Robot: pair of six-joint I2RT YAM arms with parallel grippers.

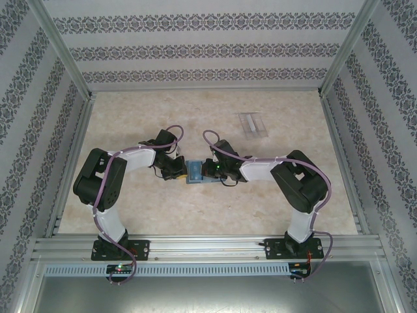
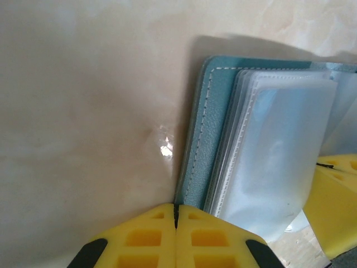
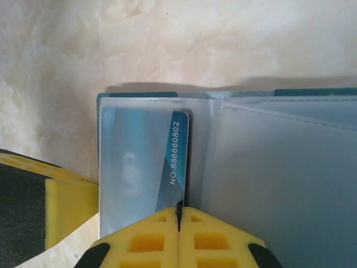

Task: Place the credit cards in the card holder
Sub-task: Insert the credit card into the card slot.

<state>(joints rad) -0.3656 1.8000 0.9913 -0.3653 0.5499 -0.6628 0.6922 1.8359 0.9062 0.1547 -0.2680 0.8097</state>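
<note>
A small flat teal-blue card holder (image 1: 195, 173) lies open on the pale marbled worktop (image 1: 195, 218), about midway between the two arms, which reach in toward it from either side. In the left wrist view, the left tool (image 2: 176, 223) has its yellow fingertips pressed together, and the stitched teal edge of the cover runs straight down to the seam between them; whether that edge is actually nipped cannot be told. A stack of frosted clear plastic sleeves (image 2: 279, 151) lies on the cover's inner face, just beside the stitched border. In the right wrist view, the right tool (image 3: 178, 222) is likewise closed, fingertip against fingertip, at the near edge of the left-hand sleeve. Inside that sleeve sits a blue credit card (image 3: 177, 151) with a white number printed along its long side, its lower corner reaching the seam of the fingers; a grip on it cannot be confirmed. A clear plastic box (image 1: 251, 124) rests on the worktop well apart from the holder, further back and to the right.
</note>
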